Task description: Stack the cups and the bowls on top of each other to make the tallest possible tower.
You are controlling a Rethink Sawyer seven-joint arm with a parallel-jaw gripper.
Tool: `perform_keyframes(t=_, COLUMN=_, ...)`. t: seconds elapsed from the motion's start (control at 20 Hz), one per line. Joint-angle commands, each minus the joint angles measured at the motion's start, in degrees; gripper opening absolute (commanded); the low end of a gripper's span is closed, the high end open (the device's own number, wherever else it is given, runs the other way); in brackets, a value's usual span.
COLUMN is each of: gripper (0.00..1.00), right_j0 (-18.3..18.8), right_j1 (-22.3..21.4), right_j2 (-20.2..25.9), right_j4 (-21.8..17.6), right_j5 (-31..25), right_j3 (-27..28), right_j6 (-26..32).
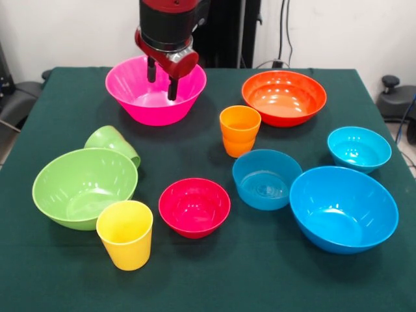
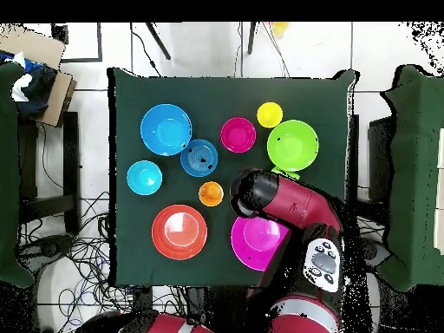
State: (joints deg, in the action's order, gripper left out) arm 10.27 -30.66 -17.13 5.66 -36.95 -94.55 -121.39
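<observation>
My gripper is open and empty, its fingers hanging over the table in front of the large pink bowl at the table's far side. The orange cup stands upright mid-table. The yellow cup stands at the near left. The green cup lies on its side against the light green bowl. The red bowl, a mid-size blue bowl, the large blue bowl, a small cyan bowl and the orange bowl sit separately. In the overhead view the arm hides the gripper and part of the pink bowl.
Everything sits on a dark green tablecloth. Nothing is stacked. Other tables stand at both sides of the table, and cables lie on the floor.
</observation>
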Motion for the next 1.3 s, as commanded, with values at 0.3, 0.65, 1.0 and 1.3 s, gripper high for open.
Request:
perform_keyframes(t=0.3, gripper=1.0, right_j0=-3.39, right_j1=-1.44, right_j2=7.78, right_j4=0.59, right_j5=0.12, right_j3=-3.38, right_j6=-4.63)
perform_keyframes(t=0.65, gripper=1.0, right_j0=-4.54, right_j1=-1.32, right_j2=7.61, right_j4=1.26, right_j5=0.14, right_j3=-3.47, right_j6=-5.86)
perform_keyframes(t=1.0, gripper=1.0, right_j0=-5.64, right_j1=-0.53, right_j2=6.89, right_j4=1.78, right_j5=-0.79, right_j3=-2.25, right_j6=-6.88)
perform_keyframes(t=1.3, gripper=1.0, right_j0=-8.01, right_j1=1.15, right_j2=5.77, right_j4=2.76, right_j5=-1.1, right_j3=-0.27, right_j6=-9.79)
